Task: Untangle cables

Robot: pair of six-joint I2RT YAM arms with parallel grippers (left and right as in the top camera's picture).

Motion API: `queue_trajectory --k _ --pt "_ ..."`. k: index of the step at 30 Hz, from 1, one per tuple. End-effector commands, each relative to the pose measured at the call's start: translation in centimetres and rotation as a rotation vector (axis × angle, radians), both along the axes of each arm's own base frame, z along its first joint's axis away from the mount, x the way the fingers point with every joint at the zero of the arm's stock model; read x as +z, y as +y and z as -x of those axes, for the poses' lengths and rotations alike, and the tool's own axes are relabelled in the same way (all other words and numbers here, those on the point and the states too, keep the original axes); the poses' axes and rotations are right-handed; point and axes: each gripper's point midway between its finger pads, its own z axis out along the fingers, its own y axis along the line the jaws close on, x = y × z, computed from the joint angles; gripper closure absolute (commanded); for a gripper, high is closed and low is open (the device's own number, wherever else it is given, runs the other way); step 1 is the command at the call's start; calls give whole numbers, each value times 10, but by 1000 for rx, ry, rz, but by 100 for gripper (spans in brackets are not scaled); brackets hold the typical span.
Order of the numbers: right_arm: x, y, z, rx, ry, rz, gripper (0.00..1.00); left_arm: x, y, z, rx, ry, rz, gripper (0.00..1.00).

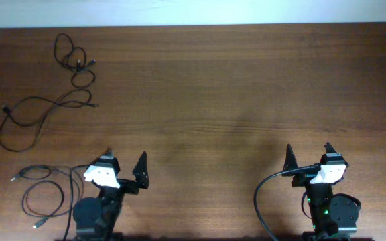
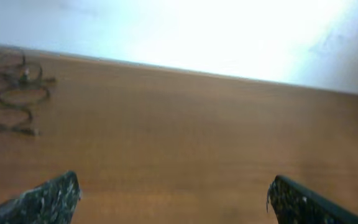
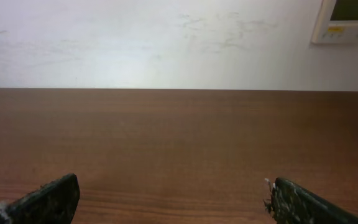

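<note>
Out ahead and far to the left of the left pincer (image 1: 124, 161), the cables (image 1: 45, 110) lie loose on the table (image 1: 213, 87). A small looped cord (image 1: 76, 60) sits farthest out, and a longer cord (image 1: 29, 102) trails just nearer; whether those two touch is hard to tell. A third cord (image 1: 45, 184) curls to the pincer's left, beside its arm's base. The left pincer is spread as wide as it goes, gripping nothing. Over to the right, the right pincer (image 1: 308, 152) is just as wide, also holding nothing, well apart from every cord and facing the pale wall (image 3: 166, 43).
</note>
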Motion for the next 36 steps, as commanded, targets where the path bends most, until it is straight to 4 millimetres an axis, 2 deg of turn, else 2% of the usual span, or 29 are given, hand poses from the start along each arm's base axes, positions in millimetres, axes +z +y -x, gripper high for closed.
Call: queue_trajectory --k 1,3,24,26,28,36 --pt "-2 -2 0 -12 3 5 2 5 -1 -7 -32 -138 -256 1" --pt "-2 -2 0 -12 3 5 1 5 1 -8 -26 -162 -311 1" --pt "-2 -2 0 -12 3 5 2 6 1 -9 -24 -166 -310 1" --pt "-2 -2 0 -12 3 5 2 5 9 -10 20 -155 -315 1" --pt "-2 -2 0 -12 3 5 2 2 26 -11 132 -115 -223 1" --pt "-2 -2 0 -12 3 5 2 1 28 -11 140 -110 -207 1"
